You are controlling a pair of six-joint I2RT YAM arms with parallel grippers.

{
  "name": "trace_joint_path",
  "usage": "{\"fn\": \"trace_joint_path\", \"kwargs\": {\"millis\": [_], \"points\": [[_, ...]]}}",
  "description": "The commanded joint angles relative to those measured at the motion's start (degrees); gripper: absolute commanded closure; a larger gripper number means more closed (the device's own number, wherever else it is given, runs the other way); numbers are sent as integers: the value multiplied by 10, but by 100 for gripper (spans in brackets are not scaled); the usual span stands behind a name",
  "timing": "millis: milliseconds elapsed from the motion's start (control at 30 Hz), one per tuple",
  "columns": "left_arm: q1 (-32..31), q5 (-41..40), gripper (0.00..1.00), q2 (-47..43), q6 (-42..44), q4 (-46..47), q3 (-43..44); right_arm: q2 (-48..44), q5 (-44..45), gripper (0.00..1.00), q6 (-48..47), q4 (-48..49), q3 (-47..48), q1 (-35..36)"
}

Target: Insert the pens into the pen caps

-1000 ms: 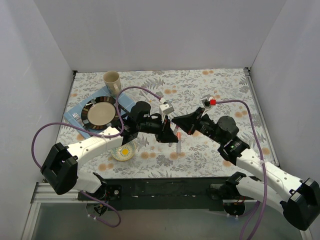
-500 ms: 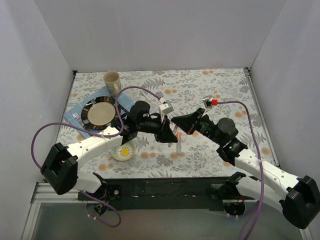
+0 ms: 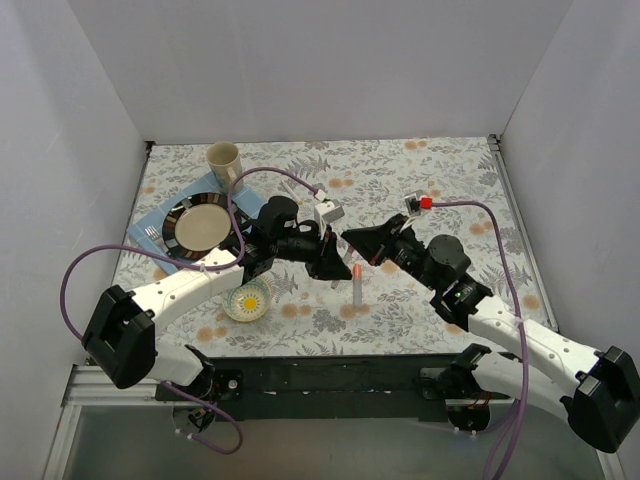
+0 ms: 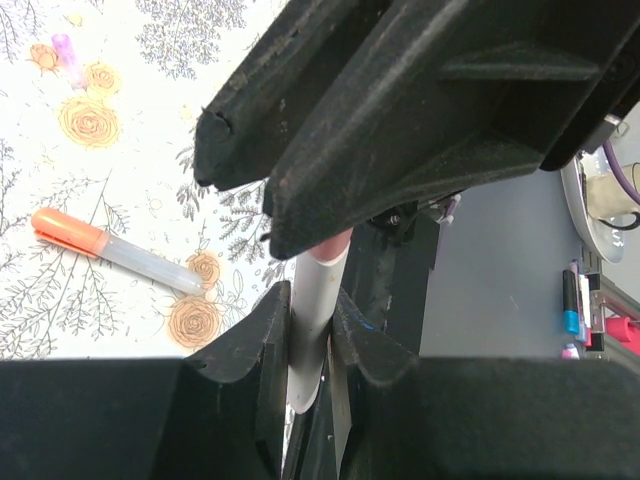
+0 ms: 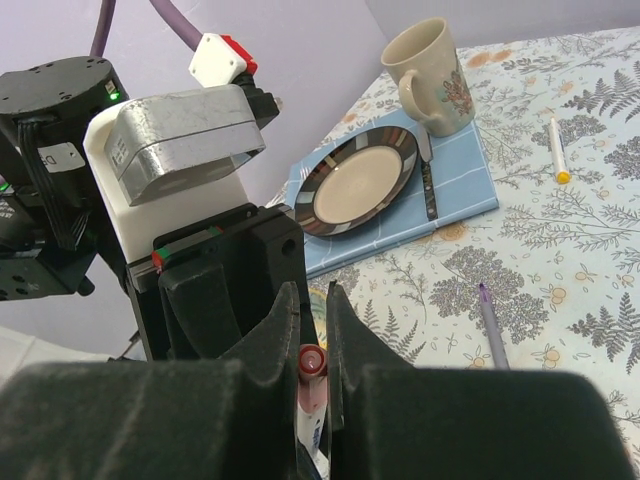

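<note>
You have both arms meeting above the middle of the flowered tablecloth (image 3: 450, 165), because this join needs two grips. Your left gripper (image 4: 312, 318) is clenched on the pale barrel of the pink pen (image 4: 320, 280). Your right gripper (image 5: 312, 300) is pinched tight on the pink cap (image 5: 312, 360), whose round end is turned toward the right wrist camera. The two pieces are held together in the air, with the cap already on the barrel. The pen's pink end shows between the right fingers, but I cannot tell whether it is fully seated.

The orange pen (image 4: 110, 250) lies capped on the cloth just on the near side of the grippers. The purple pen (image 5: 490, 328) and yellow pen (image 5: 556, 148) lie beyond, toward the far side, apart from the plate (image 5: 398, 150) and mug (image 5: 430, 65) at the far left.

No brand or writing can be read. The small label on the left arm is too tiny to make out.
</note>
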Motion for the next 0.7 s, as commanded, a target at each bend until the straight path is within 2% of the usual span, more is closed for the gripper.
{"fn": "trace_joint_path", "kwargs": {"millis": [0, 33, 67, 300, 467, 667], "points": [[64, -155, 100, -24, -15, 255, 117, 21, -176, 99, 59, -217, -83, 95], [65, -156, 100, -22, -17, 256, 117, 23, -197, 99, 91, -167, -92, 97], [64, -159, 100, -22, -18, 259, 115, 24, -204, 99, 100, -157, -97, 97], [66, -166, 100, -28, -1, 233, 134, 37, -206, 99, 70, -235, -87, 98], [66, -176, 100, -18, -3, 223, 150, 53, -159, 99, 97, -252, -67, 117], [66, -175, 100, -15, -3, 238, 133, 55, -141, 99, 144, -190, -65, 135]]}}
